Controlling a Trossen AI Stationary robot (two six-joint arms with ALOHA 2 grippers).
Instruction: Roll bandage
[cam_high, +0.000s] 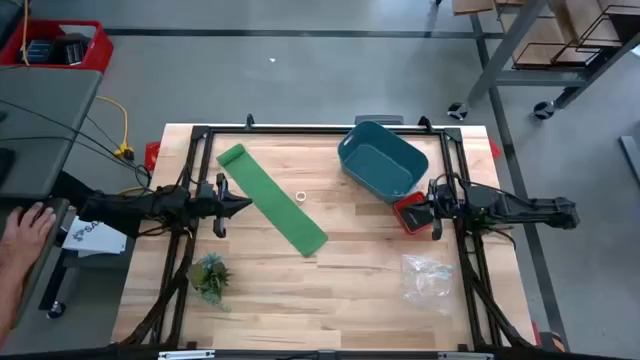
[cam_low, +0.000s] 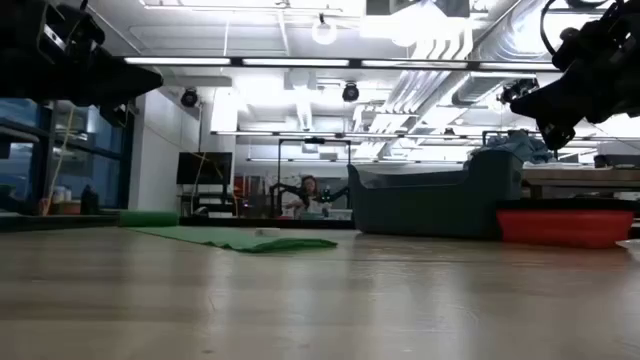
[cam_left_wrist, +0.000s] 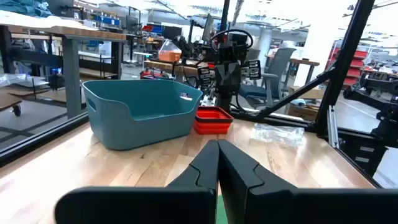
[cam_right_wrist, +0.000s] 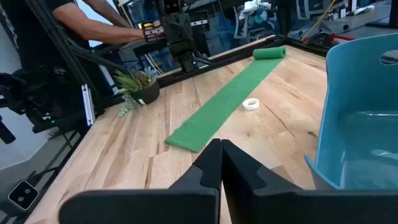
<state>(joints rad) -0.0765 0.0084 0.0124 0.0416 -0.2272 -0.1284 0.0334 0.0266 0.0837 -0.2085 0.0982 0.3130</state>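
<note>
Pale wooden table (cam_high: 330, 290) carries my work. Long bright green elastic bandage (cam_high: 275, 205) lies flat diagonally, far end partly rolled, between arms, untouched. Left gripper (cam_high: 238, 204) hangs just beside strip, fingers pressed together, likely staged for rolling. Right gripper (cam_high: 425, 205) waits over small red tray (cam_high: 411, 213), fingers likewise closed. Small white ring (cam_high: 301, 197) sits beside strip.

Bright even overhead light, ceiling strip lights (cam_low: 300, 62) blown out in low view, soft faint shadows on tabletop (cam_high: 330, 270), near tabletop blurred.
</note>
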